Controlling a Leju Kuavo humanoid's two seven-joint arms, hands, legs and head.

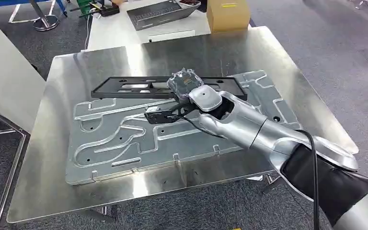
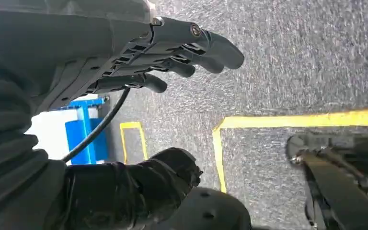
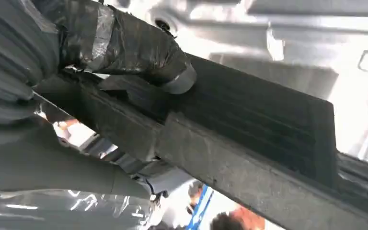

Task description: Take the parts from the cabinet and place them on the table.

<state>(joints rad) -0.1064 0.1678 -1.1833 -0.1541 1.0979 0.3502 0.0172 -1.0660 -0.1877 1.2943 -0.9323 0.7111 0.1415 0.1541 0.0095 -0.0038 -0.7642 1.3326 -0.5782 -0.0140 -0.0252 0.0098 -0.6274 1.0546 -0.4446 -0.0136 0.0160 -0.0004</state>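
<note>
A long black frame part (image 1: 124, 88) lies across the far side of a large stamped silver panel (image 1: 124, 139) on the steel table (image 1: 76, 67). My right hand (image 1: 194, 91), wrapped in clear film, grips the black part near its middle, low over the panel. In the right wrist view the taped thumb (image 3: 124, 43) presses on the ribbed black part (image 3: 249, 124), with the fingers under it. My left hand (image 2: 172, 57) hangs over the grey floor, fingers stretched out and apart, holding nothing.
Behind the steel table a white table carries a laptop (image 1: 160, 12) and a cardboard box (image 1: 227, 14). A white surface (image 1: 5, 72) on a metal frame stands at the left. Yellow tape (image 2: 292, 120) marks the carpet below my left hand.
</note>
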